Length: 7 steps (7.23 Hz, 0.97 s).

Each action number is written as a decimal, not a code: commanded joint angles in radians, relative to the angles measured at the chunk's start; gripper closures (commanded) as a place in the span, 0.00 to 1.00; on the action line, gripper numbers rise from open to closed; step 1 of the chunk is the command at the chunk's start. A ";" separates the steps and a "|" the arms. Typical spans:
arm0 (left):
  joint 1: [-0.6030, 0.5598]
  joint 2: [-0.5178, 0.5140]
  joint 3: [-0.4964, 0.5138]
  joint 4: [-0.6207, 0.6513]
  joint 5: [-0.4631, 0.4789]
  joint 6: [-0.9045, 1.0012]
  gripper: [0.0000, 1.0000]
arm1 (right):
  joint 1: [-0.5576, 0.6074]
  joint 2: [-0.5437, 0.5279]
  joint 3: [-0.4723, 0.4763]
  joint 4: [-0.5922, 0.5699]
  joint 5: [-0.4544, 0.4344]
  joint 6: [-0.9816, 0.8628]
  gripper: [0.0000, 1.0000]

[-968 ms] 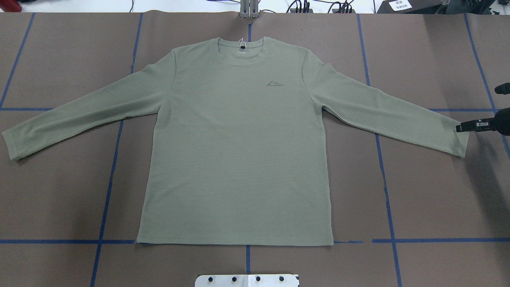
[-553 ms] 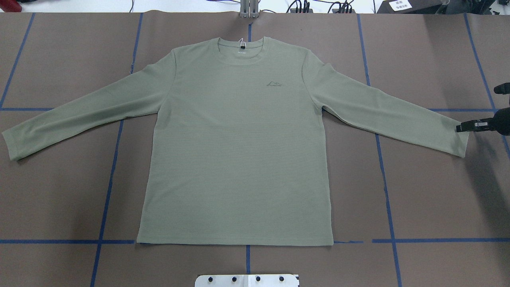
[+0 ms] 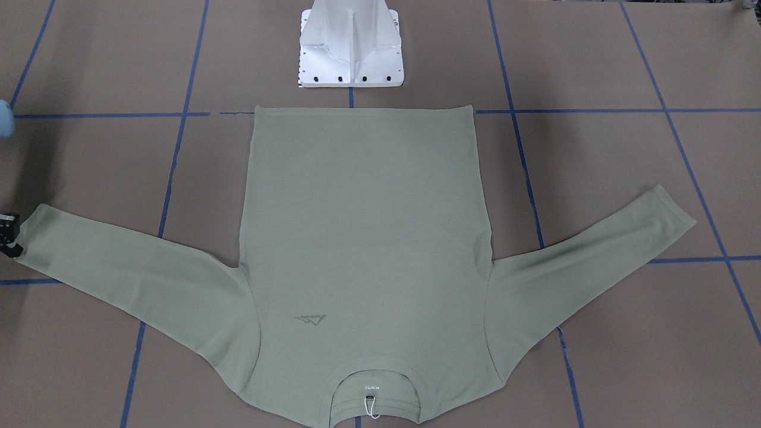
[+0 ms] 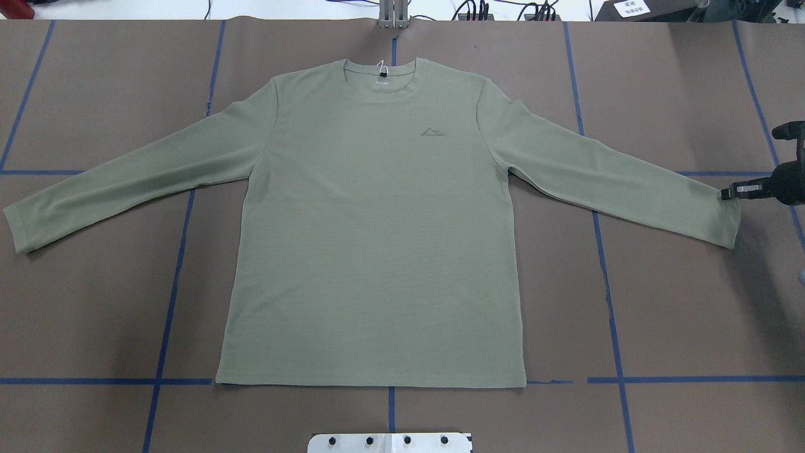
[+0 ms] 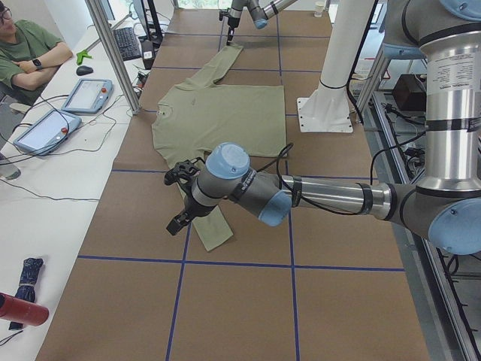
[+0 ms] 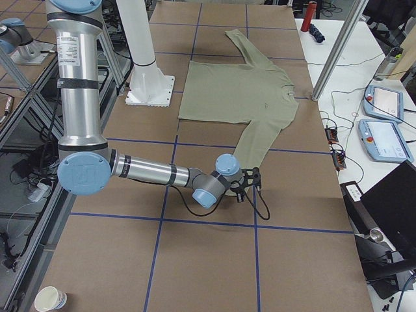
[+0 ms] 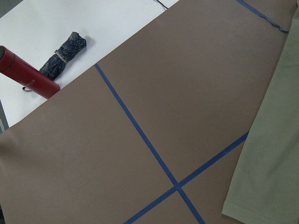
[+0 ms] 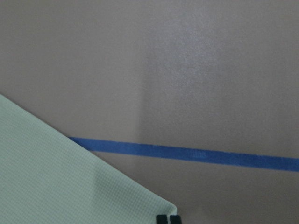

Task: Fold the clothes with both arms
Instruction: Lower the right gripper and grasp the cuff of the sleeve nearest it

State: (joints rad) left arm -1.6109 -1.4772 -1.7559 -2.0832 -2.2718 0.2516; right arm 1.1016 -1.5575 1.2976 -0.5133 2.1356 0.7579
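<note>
The pale sage-green shirt (image 4: 377, 239) lies flat and face up on the brown table, both sleeves spread out, neckline at the far side. It also shows in the front view (image 3: 362, 226). My right gripper (image 4: 729, 190) sits at the right sleeve's cuff (image 4: 726, 220). In the right wrist view its fingertips (image 8: 162, 219) are closing on the cuff's corner. My left gripper (image 5: 174, 199) shows only in the left side view, hovering over the left sleeve's cuff (image 5: 213, 233); I cannot tell whether it is open. The left wrist view shows that cuff (image 7: 266, 186) and no fingers.
The white pedestal base (image 3: 351, 53) stands at the near table edge behind the shirt's hem. A red bottle (image 7: 23, 70) and a folded umbrella (image 7: 63, 56) lie on the white bench past the far edge, at the left. Teach pendants (image 5: 86, 94) and an operator (image 5: 26, 45) are on the far side.
My right gripper has shifted a little toward the table's far side at the cuff, and the cuff's end has shifted slightly with it. The rest of the shirt has not moved.
</note>
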 commanded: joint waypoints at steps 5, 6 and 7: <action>-0.001 0.000 0.001 0.000 0.002 -0.003 0.00 | 0.010 0.075 0.568 -0.772 -0.028 0.018 1.00; -0.001 0.000 0.003 0.000 0.002 -0.005 0.00 | 0.007 0.203 0.639 -1.008 -0.054 0.082 1.00; -0.001 0.000 0.003 0.000 0.002 -0.005 0.00 | -0.026 0.388 0.646 -1.229 -0.084 0.175 1.00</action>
State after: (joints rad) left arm -1.6121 -1.4772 -1.7538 -2.0832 -2.2703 0.2477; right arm 1.1021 -1.3584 1.8966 -1.4662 2.0837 0.8414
